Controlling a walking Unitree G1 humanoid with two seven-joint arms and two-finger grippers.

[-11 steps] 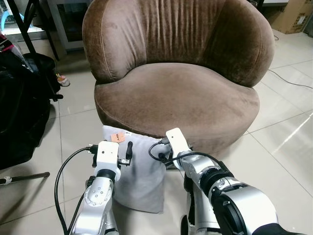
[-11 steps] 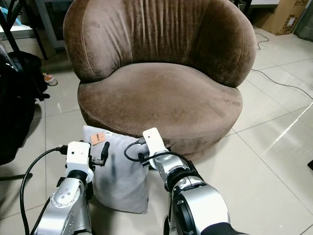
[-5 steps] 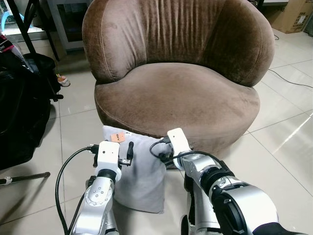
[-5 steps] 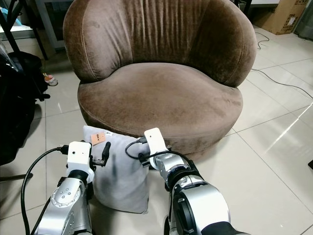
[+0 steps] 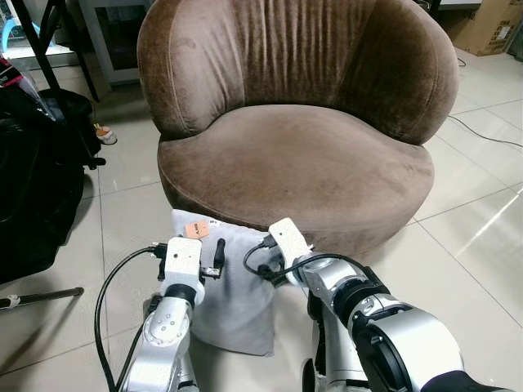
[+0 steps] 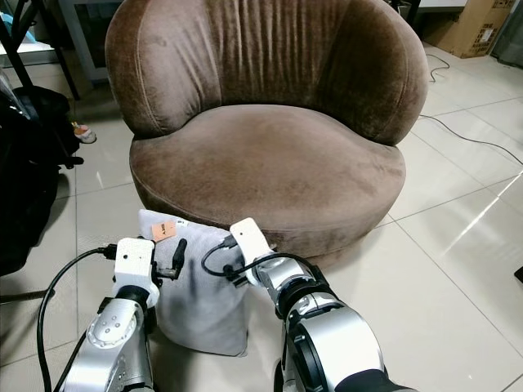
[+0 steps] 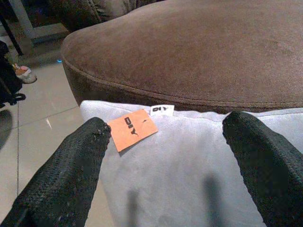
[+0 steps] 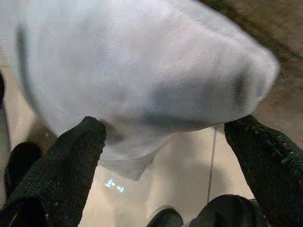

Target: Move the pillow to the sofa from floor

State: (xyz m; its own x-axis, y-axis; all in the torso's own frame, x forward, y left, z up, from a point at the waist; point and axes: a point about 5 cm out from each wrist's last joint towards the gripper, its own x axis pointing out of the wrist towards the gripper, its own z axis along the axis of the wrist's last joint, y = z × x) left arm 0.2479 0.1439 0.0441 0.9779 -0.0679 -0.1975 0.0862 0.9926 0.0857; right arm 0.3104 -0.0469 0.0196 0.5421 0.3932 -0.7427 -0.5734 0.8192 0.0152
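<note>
A light grey pillow (image 5: 237, 298) with an orange tag (image 7: 132, 128) stands on the tiled floor, leaning against the front of the brown round sofa (image 5: 294, 155). My left gripper (image 7: 166, 124) is open at the pillow's upper left edge, with its fingers (image 5: 217, 255) apart over the tagged corner. My right gripper (image 8: 165, 125) is open too. It straddles a rounded corner of the pillow (image 8: 142, 71) on the pillow's right side. In the eye views one of its black fingers shows to the left of its white wrist block (image 5: 283, 238).
A black bag (image 5: 33, 180) stands on the floor to the left, with a thin rod (image 5: 41, 296) lying in front of it. A cardboard box (image 5: 490, 24) sits far right, and a cable (image 5: 482, 131) runs across the tiles beside the sofa.
My right wrist has shifted a little to the left, closer against the pillow's right edge. The left gripper has hardly moved.
</note>
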